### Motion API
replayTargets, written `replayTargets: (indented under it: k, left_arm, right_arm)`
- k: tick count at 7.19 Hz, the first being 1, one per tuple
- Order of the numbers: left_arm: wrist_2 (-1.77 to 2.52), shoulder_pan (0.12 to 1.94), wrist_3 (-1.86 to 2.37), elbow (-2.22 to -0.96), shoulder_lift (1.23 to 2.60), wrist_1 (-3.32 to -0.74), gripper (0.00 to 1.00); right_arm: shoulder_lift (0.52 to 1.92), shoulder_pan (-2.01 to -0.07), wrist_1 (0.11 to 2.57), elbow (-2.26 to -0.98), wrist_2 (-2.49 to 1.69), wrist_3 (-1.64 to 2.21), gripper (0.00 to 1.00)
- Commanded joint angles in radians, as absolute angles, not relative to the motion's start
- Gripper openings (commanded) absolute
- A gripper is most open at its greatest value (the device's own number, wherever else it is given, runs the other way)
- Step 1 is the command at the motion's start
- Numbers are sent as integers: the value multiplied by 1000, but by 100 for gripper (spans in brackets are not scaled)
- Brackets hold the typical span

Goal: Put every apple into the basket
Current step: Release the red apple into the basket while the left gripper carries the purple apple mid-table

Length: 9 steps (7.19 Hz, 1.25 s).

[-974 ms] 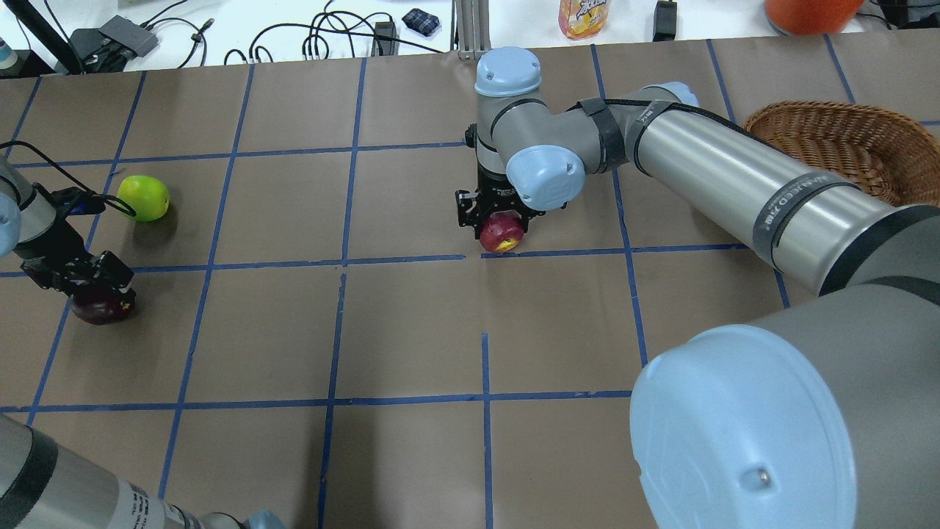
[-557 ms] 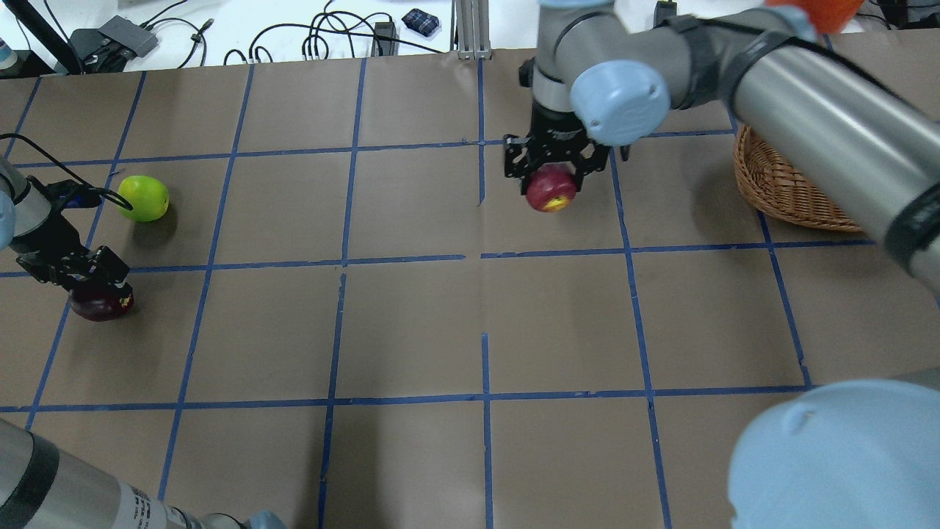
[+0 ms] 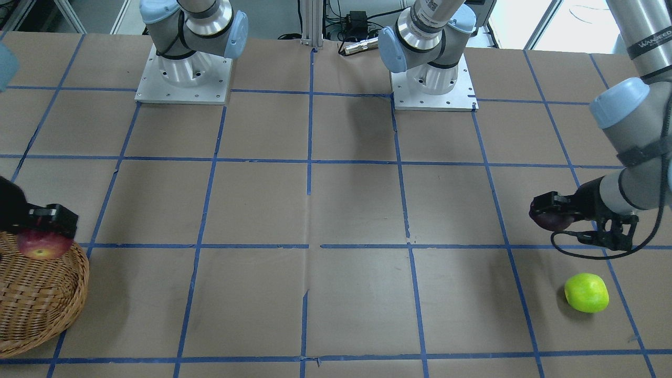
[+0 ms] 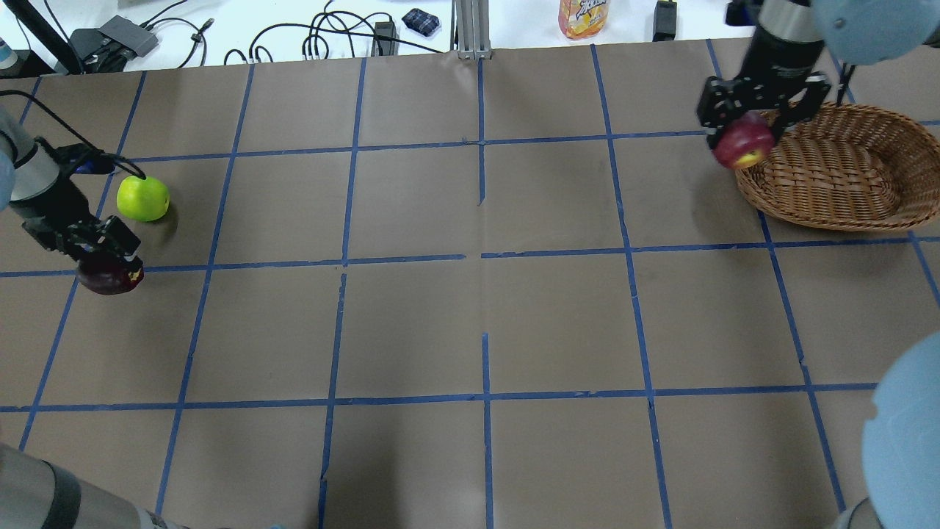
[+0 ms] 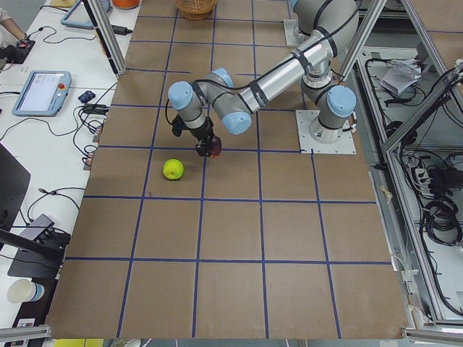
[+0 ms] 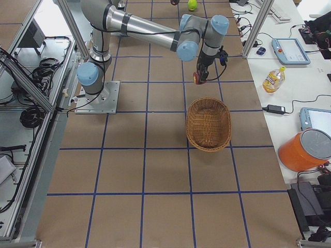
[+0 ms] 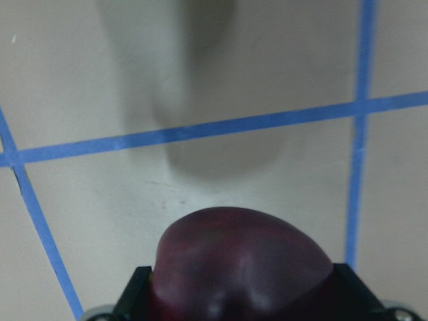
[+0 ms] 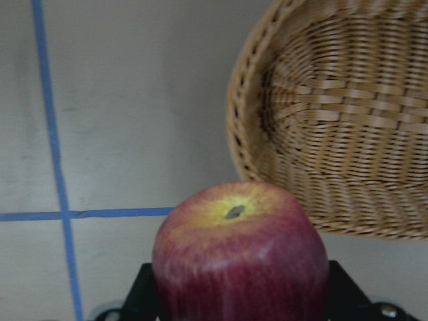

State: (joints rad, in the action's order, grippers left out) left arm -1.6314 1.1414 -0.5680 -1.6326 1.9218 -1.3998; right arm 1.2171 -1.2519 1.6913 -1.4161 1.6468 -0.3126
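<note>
My right gripper [image 4: 742, 128] is shut on the red apple [image 4: 742, 147] with a yellowish patch and holds it in the air at the left rim of the brown wicker basket [image 4: 837, 176]. The right wrist view shows that apple [image 8: 241, 254] in front of the basket's rim [image 8: 244, 147]. The basket holds nothing. My left gripper [image 4: 103, 261] is shut on the dark maroon apple [image 4: 109, 279], lifted a little off the table at the far left. The lime green apple [image 4: 143, 198] lies on the table just behind it. In the front-facing view the green apple [image 3: 586, 292] sits near the maroon apple [image 3: 548, 219].
The table is brown paper with a blue tape grid [image 4: 481, 257]. Beyond its far edge lie cables [image 4: 316, 37], a bottle [image 4: 582, 16] and a dark box [image 4: 117, 40]. Both arm bases [image 3: 184, 79] stand at the robot's side of the table.
My right arm has carried the red apple from the table's middle rightward to the basket's rim. My left gripper has lifted the maroon apple slightly and moved it toward the green one.
</note>
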Motion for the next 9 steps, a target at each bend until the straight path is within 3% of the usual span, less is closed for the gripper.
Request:
replayTargets:
  k: [1, 3, 4, 5, 6, 8, 9]
  left_arm:
    - [-1495, 1396, -256, -1615, 1911, -1421, 59]
    - [-1423, 1658, 165, -1612, 1946, -1250, 63]
    - [-1387, 1743, 363, -1620, 1988, -1124, 65]
    - [-1394, 1831, 502, -1609, 2040, -1004, 70]
    - [-1400, 1860, 530, -1606, 2081, -988, 69]
    - [-1407, 1902, 548, -1606, 2108, -937, 69]
    - [-1428, 1922, 557, -1603, 2121, -936, 82]
  right_arm:
    - [1139, -1129, 1840, -1424, 1658, -470, 0]
    - [1072, -1129, 1882, -1416, 1645, -476, 1]
    - [1059, -1131, 1879, -1417, 1638, -477, 15]
    - [1036, -1131, 1890, -1417, 1638, -479, 67]
    - [1025, -1131, 1904, -1407, 1637, -479, 100]
    - [1037, -1141, 1894, -1405, 1640, -479, 100]
    - [1063, -1150, 1887, -1407, 1638, -477, 100]
